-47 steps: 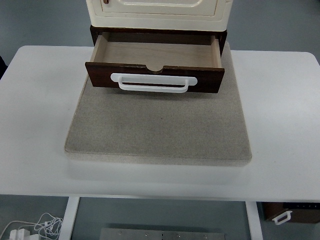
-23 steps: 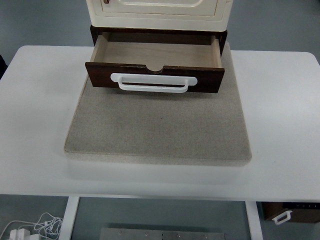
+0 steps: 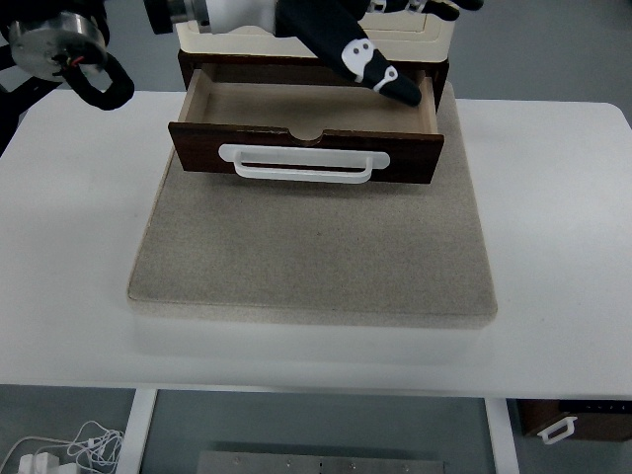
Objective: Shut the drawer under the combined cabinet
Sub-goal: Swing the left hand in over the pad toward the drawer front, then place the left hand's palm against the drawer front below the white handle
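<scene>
- Left hand (image 3: 367,61): its arm enters from 10 o'clock, with a silver joint (image 3: 54,39) ringed by a black loop, then a white link along the top edge.
- The hand is black. Its thumb points toward 4 o'clock, apart from the fingers, which point toward 3 o'clock at the top edge, gripping nothing.
- The thumb's tip sits over the back right corner of the open drawer (image 3: 306,107). I can't tell whether it touches the wood or hovers above it.
- The drawer is at 12 o'clock on the table (image 3: 553,247), pulled out from the dark base under the cream cabinet (image 3: 247,41). The inside looks bare.
- The dark drawer front faces 6 o'clock and carries a white handle (image 3: 304,164) with a small notch in the front's top edge above it.
- Cabinet and drawer stand at the 12 o'clock end of a grey mat (image 3: 311,252), which lies on the white table.
- Writing: nothing is legible. The hand has white marks on the back, but they are shapes, not readable text.
- Cut off: the cabinet's upper part, most of the arm and part of the hand leave the frame at 12 o'clock. Black bits at 1 o'clock are the hand's clipped fingers.
- Under the table at 5 o'clock is a dark box with a white handle (image 3: 558,428), mostly hidden by the table.
- At 7 o'clock there are white cables (image 3: 74,446) on the floor.
</scene>
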{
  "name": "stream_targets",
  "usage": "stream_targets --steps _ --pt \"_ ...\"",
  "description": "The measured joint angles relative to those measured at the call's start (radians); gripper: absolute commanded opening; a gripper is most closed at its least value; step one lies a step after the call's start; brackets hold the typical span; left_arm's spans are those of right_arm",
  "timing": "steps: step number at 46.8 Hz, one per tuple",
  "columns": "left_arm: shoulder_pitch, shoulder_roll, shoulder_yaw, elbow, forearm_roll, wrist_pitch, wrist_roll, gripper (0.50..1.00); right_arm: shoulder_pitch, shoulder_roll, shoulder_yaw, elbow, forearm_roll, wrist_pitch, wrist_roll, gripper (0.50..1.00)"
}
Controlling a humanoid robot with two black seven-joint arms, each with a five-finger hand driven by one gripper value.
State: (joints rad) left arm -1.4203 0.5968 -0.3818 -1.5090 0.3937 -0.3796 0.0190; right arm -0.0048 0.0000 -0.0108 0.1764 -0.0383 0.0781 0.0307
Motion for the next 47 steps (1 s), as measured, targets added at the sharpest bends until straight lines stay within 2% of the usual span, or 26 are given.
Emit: stream_targets --steps 5,17,21,26,32,39,47 --pt "0.008 -0.018 0.068 -0.035 0.032 -0.009 0.002 0.994 0.0 0.0 0.0 0.0 0.0 0.0 0.0 0.952" --pt "0.025 -0.08 0.192 -0.062 0.145 -0.091 0.036 0.996 0.0 0.0 0.0 0.0 0.0 0.0 0.0 0.952" --pt "0.042 -0.092 0.217 -0.047 0.201 -0.154 0.06 0.996 0.0 0.0 0.0 0.0 0.0 0.0 0.0 0.952" --pt "0.087 -0.112 0.221 -0.03 0.218 -0.226 0.134 0.996 0.0 0.0 0.0 0.0 0.0 0.0 0.0 0.952" --pt "0.121 -0.149 0.222 0.008 0.244 -0.232 0.232 0.999 0.0 0.0 0.0 0.0 0.0 0.0 0.0 0.952" --pt "0.127 -0.178 0.221 0.049 0.275 -0.232 0.306 0.999 0.0 0.0 0.0 0.0 0.0 0.0 0.0 0.952" --pt "0.13 -0.197 0.221 0.085 0.281 -0.231 0.358 0.999 0.0 0.0 0.0 0.0 0.0 0.0 0.0 0.952"
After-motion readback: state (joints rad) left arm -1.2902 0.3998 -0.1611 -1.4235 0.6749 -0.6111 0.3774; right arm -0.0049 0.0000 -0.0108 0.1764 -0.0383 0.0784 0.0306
